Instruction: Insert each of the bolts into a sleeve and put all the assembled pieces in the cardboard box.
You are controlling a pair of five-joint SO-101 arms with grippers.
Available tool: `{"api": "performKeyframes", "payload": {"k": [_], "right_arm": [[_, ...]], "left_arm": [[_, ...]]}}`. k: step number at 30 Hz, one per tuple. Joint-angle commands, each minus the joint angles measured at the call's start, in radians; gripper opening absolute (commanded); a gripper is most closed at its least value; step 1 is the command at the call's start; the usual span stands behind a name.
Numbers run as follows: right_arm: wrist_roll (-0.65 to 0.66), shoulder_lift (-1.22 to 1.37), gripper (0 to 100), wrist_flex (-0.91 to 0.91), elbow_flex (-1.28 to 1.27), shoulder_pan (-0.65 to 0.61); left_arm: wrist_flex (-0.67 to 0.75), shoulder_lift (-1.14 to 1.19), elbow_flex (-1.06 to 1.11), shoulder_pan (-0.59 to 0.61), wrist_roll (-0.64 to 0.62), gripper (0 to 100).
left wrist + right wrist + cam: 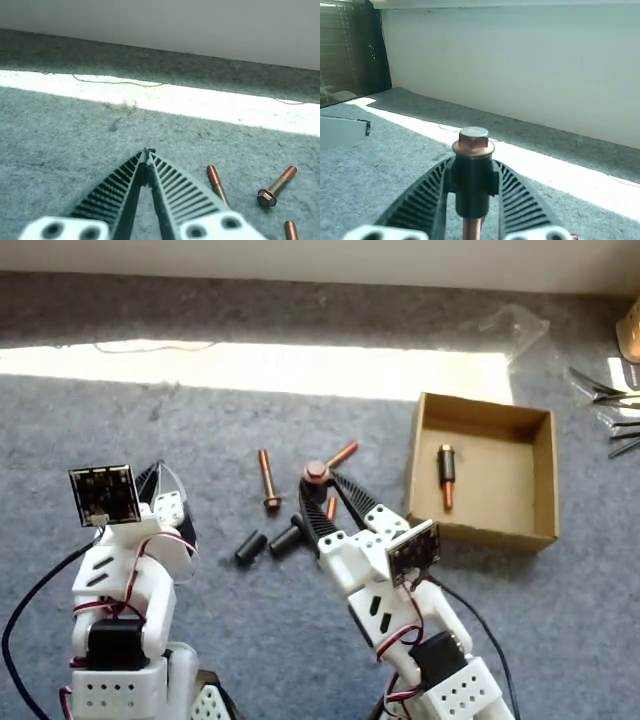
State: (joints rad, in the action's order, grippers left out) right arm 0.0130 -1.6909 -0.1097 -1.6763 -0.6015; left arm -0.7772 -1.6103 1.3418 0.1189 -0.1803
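This looks like a carpeted room in a home or office rather than a fitted workshop. Grey short-pile carpet [150, 430] runs to a plain white wall [520, 65] at 12 o'clock, and a band of sunlight [250, 365] lies across it. Loose hand tools [600, 390] and a clear plastic bag [515, 330] lie at 2 o'clock.

No legible text, label, brand, number or sign on any surface. Cardboard box [500, 475] walls plain, unprinted. Marks on small parts, if any, too small to read.
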Motion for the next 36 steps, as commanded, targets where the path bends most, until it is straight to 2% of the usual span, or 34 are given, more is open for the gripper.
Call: {"api": "performKeyframes", "payload": {"k": [1,6,12,19,28,31,36], "right_arm": [[0.009,-0.012,0.4,0.004,-0.107,0.012],[0.009,-0.012,0.4,0.004,-0.108,0.012],[0.009,-0.012,0.4,0.004,-0.11,0.012],[0.009,-0.012,0.4,0.004,-0.11,0.012],[0.009,-0.013,0.4,0.004,-0.105,0.019],[0.009,-0.013,0.4,0.004,-0.101,0.082],[0.008,-0.013,0.4,0.001,-0.064,0.3]], "left_arm": [[-0.006,-0.016,-0.065,0.01,-0.003,1],[-0.006,-0.042,-0.065,0.008,-0.003,1],[-0.071,-0.239,-0.064,0.013,-0.002,1],[-0.075,-0.206,-0.056,0.007,0.04,1],[-0.287,-0.206,-0.018,0.007,0.044,1],[-0.284,-0.206,0.062,0.007,0.044,1],[-0.173,-0.206,0.163,0.005,0.044,1]]}}
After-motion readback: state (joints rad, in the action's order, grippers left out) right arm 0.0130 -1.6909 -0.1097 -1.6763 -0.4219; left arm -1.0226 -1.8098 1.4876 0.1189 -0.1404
